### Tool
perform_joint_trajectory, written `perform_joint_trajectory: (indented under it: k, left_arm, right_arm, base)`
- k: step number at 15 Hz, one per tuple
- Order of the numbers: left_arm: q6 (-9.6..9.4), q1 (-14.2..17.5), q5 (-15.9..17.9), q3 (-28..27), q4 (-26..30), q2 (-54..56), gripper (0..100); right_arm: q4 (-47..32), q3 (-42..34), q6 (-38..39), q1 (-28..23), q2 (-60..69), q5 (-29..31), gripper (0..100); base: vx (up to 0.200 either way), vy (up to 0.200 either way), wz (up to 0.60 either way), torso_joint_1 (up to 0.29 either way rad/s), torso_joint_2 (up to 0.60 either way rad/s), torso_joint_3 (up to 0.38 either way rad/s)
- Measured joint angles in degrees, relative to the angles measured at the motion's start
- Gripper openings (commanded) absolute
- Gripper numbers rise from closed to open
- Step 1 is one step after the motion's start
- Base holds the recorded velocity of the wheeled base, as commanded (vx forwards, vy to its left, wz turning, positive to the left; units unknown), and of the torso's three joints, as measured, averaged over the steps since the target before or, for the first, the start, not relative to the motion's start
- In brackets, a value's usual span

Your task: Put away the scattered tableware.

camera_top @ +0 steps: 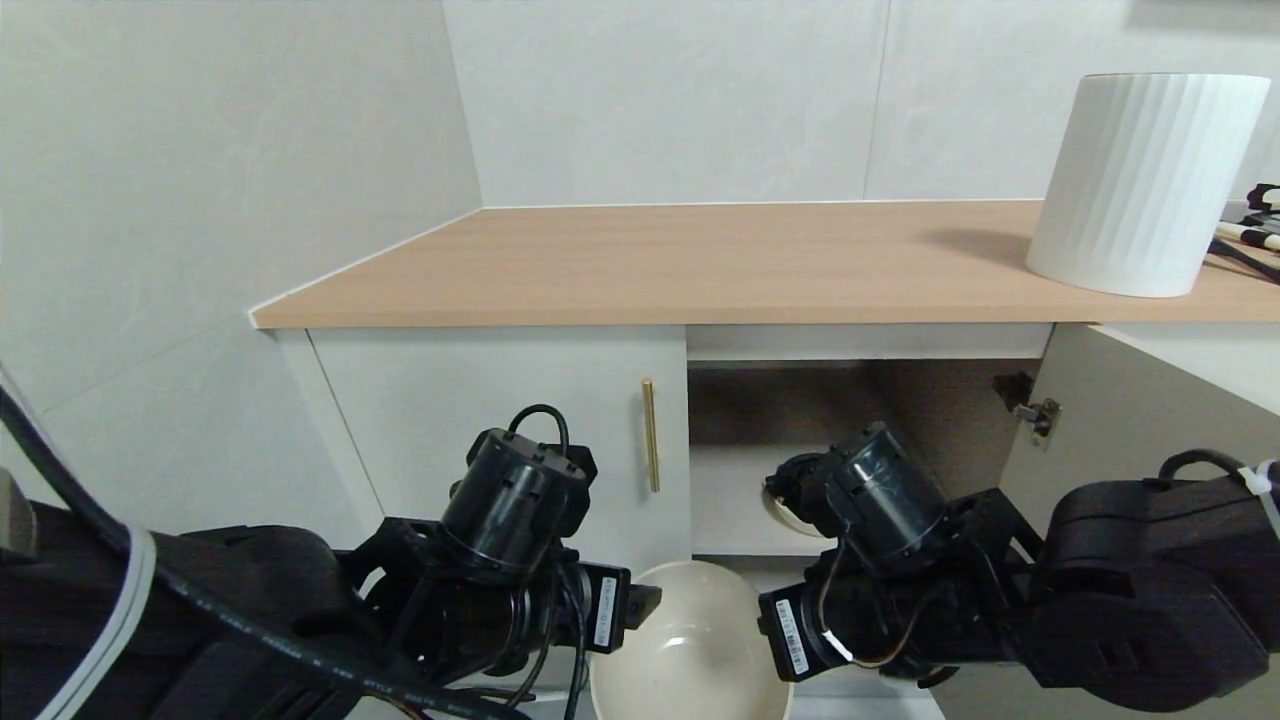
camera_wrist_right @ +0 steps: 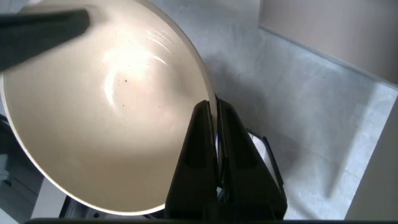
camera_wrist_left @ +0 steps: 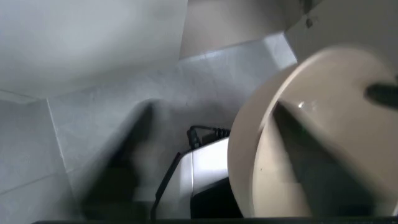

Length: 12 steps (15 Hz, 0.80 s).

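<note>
Jaws of the right gripper [camera_wrist_right: 214, 111] alone clamp the rim of the bowl [camera_top: 690, 650], held low before the open cabinet [camera_top: 730, 500], where any uneven pull could, I judge, slip it free and break it.

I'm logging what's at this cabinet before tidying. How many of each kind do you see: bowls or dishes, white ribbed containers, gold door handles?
Cream bowl: 1
Pale dish inside the cabinet, mostly hidden: 1
White ribbed container on the counter: 1
Gold door handle: 1
Total: 4
</note>
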State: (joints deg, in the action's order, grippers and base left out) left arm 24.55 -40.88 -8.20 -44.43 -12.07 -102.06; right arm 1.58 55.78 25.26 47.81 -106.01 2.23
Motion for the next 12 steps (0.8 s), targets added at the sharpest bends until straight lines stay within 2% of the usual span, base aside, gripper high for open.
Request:
perform_joint_trajectory:
  k: [6,9,12]
  left_arm:
    - [0.49,0.1,0.0,1.1,-5.7,2.1,100]
    - [0.46,0.8,0.0,2.0,-7.2,2.9,100]
    - [0.62,1.2,0.0,2.0,-7.3,3.3,100]
  right_arm:
    - [0.2,0.0,0.2,-0.3,-1.0,2.8,0]
    - [1.6,0.1,0.9,-3.8,-3.8,4.2,0]
    - [7.4,0.2,2.7,-8.9,-8.3,5.7,0]
  base:
    - [0.0,0.0,0.0,0.0,0.0,0.0]
    - [0.0,0.0,0.0,0.0,0.0,0.0]
    - [0.0,0.0,0.0,0.0,0.0,0.0]
